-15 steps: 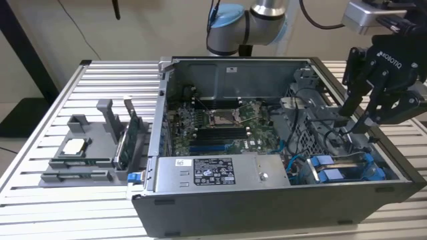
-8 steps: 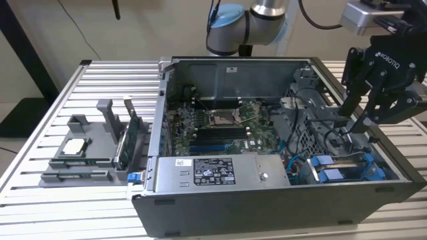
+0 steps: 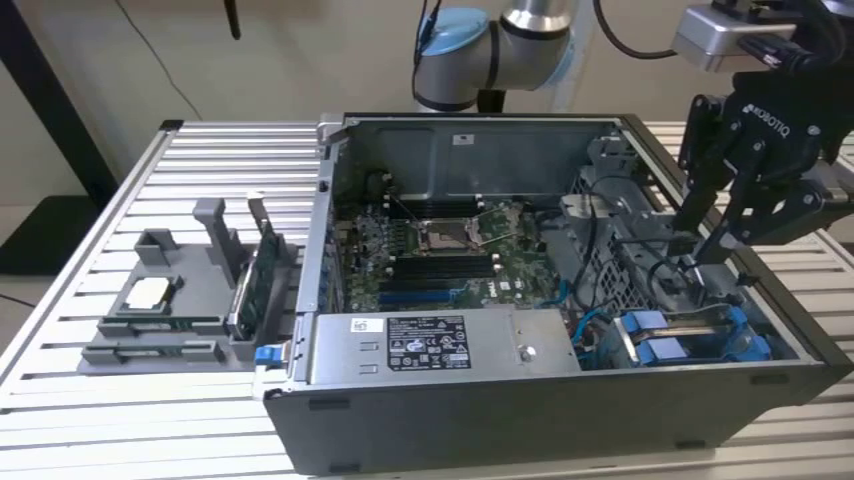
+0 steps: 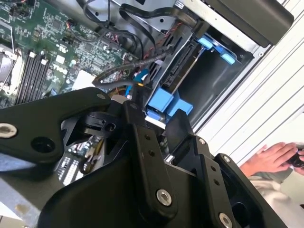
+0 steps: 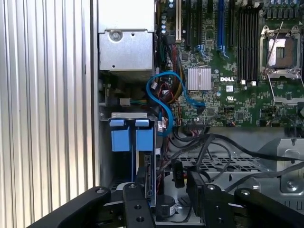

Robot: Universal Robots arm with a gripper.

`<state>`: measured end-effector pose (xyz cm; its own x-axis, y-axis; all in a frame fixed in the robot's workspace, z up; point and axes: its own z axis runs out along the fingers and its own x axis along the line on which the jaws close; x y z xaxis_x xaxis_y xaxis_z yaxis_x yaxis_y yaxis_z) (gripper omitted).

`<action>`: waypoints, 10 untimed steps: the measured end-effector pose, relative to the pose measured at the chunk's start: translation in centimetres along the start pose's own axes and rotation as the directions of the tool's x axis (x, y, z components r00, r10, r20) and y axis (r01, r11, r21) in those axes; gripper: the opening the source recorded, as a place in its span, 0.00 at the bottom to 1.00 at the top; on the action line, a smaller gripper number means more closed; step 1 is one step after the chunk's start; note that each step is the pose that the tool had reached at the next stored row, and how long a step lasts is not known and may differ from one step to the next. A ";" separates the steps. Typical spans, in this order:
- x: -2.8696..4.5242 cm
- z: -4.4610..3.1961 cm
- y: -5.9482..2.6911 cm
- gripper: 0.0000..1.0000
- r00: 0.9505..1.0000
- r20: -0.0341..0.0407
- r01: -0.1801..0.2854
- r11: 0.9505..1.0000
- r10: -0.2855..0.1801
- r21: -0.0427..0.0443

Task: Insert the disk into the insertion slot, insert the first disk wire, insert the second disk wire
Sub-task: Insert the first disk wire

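The disk [image 5: 148, 176] stands on edge in the insertion slot at the case's front corner, its blue carrier tabs [image 5: 126, 137] sticking out. In the exterior view the blue carrier [image 3: 667, 342] shows at the lower right of the open computer case [image 3: 534, 420]. My black gripper [image 3: 707, 245] hangs just above that bay, fingers apart and holding nothing. In the first wrist view a black wire connector [image 5: 177, 175] hangs loose between the fingers of the gripper [image 5: 166, 190], next to the disk's edge. The second wrist view shows the gripper [image 4: 154, 116] right over the blue carrier [image 4: 164, 102].
A blue data cable [image 5: 164, 95] loops beside the motherboard [image 3: 441, 245]. The power supply [image 3: 441, 342] fills part of the case's front. A grey fixture [image 3: 167, 300] with parts stands on the slatted table [image 3: 94, 400] on the exterior view's left. A person's hand [image 4: 271, 159] rests outside the case.
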<state>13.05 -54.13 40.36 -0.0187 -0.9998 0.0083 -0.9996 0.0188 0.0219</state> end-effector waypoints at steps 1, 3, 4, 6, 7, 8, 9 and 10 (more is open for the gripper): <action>-0.01 0.05 0.00 0.47 1.000 0.000 0.000 1.000 0.000 0.000; -0.05 0.20 0.00 0.47 1.000 0.001 0.000 1.000 0.000 0.001; -0.07 0.28 -0.01 0.47 1.000 0.001 0.000 1.000 0.000 0.002; -0.09 0.44 0.02 0.47 1.000 0.001 0.000 1.000 0.000 0.003; -0.08 0.67 0.31 0.47 1.000 0.001 -0.001 1.000 0.001 0.004; -0.10 0.96 0.48 0.47 1.000 0.001 -0.001 1.000 0.001 0.007; -0.17 1.26 0.55 0.47 1.000 0.001 -0.001 1.000 0.001 0.010; -0.22 1.34 0.66 0.47 1.000 0.001 -0.002 1.000 0.002 0.010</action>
<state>12.36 -53.91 39.04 -0.0211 -0.9998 0.0072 -0.9997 0.0212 0.0114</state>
